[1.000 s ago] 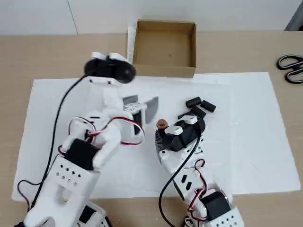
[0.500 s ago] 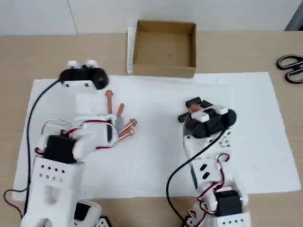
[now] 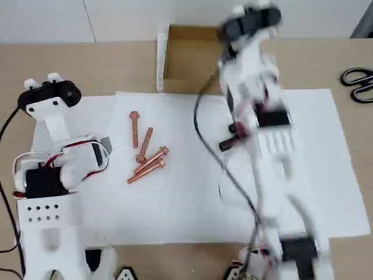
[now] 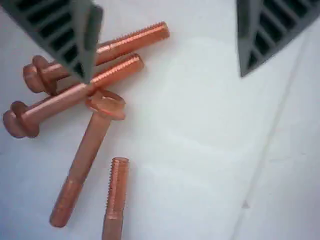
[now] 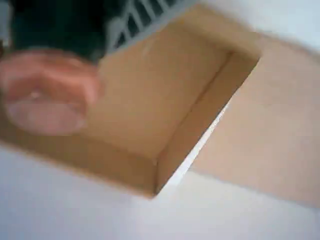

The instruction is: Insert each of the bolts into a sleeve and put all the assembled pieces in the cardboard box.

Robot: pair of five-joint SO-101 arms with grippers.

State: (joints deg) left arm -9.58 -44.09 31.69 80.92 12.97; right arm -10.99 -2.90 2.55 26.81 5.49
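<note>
The right arm has swung from the middle of the white sheet (image 3: 175,198) out over the cardboard box (image 3: 186,58) at the table's (image 3: 70,58) far edge. The left arm has drawn back to the sheet's left edge. The right claw (image 3: 249,23) pinches a bolt-in-sleeve piece (image 5: 47,95) above the box's floor. The left claw (image 4: 165,70) is spread, with four loose bolts (image 3: 145,149) just beside it, left of the sheet's middle. Spare sleeves (image 3: 228,143) lie against the right arm. Bare sheet runs from the bolts to the near edge. Scissors (image 3: 356,84) sit at the table's right edge.
</note>
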